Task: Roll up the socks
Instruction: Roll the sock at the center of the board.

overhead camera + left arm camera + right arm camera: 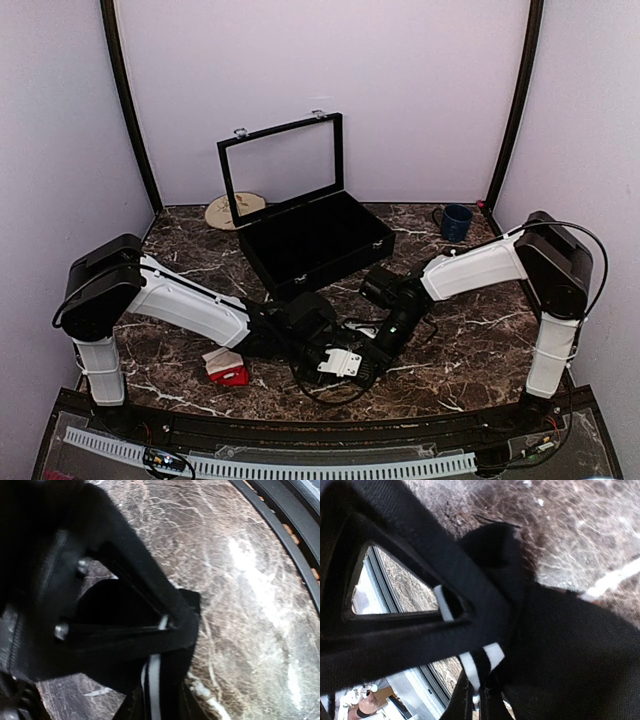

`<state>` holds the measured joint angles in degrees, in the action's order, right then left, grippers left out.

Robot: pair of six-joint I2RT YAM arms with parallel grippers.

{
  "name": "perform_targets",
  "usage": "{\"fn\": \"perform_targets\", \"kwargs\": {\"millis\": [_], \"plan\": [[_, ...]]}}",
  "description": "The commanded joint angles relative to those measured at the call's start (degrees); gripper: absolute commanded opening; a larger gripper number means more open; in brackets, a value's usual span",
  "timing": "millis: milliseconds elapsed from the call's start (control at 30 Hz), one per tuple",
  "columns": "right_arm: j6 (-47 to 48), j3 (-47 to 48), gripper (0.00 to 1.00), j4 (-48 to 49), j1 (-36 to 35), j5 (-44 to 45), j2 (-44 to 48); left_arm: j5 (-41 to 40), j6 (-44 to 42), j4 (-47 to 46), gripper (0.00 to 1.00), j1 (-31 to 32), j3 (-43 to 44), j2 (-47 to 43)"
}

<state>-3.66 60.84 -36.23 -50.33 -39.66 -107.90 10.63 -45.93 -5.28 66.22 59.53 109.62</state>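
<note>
2 right fingers (435, 555) of mine are closed against black white-striped cloth (570, 655). My left fingers (145, 567) touch it too; they are still a little open. 1 red sock (228, 370) lies on the counter (470, 340), near my left arm.

Top external: fixed high behind the arm bases, tilted down and forward, far off. It takes in the whole marble table (470, 350), with the bases at 8 and 4 o'clock, the black case (310, 240) at 12 and the edge rail (330, 428) along the bottom. Left wrist: very near the marble, left arm's finger (125, 645) filling the 9 o'clock half, rail crossing at 2 o'clock. Right wrist: equally near, right arm's finger (420, 630) across 9 o'clock, rail seen through its opening. Both wrist views share a black cloth with a white stripe (152, 690) at 6 o'clock. The top view holds that patch toward 6 o'clock from the case.
</note>
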Motion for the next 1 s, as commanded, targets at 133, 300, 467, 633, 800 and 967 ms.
{"fn": "perform_targets", "kwargs": {"millis": [133,300,467,633,800,967], "plan": [[0.5,0.4,0.00,-2.5,1.1,2.2,-1.2,5.5,-2.3,11.7,0.07,0.3,2.9,0.8],[-0.6,-0.1,0.17,-2.2,1.4,5.3,0.6,7.9,-3.1,21.7,0.03,0.2,9.1,3.2],[-2.7,-2.3,0.30,-0.9,1.6,7.7,4.0,13.3,-1.3,30.8,0.02,-0.5,14.9,6.1],[-5.0,-5.4,0.36,0.9,2.3,9.4,7.7,16.0,0.4,34.3,0.02,-1.3,18.1,8.0],[-7.3,-8.1,0.39,2.6,4.2,12.0,9.8,20.3,2.2,36.4,0.02,-3.7,20.4,8.6],[-8.8,-9.8,0.40,4.6,5.1,14.8,12.4,22.8,3.9,38.7,0.02,-5.2,22.4,10.8]]}}
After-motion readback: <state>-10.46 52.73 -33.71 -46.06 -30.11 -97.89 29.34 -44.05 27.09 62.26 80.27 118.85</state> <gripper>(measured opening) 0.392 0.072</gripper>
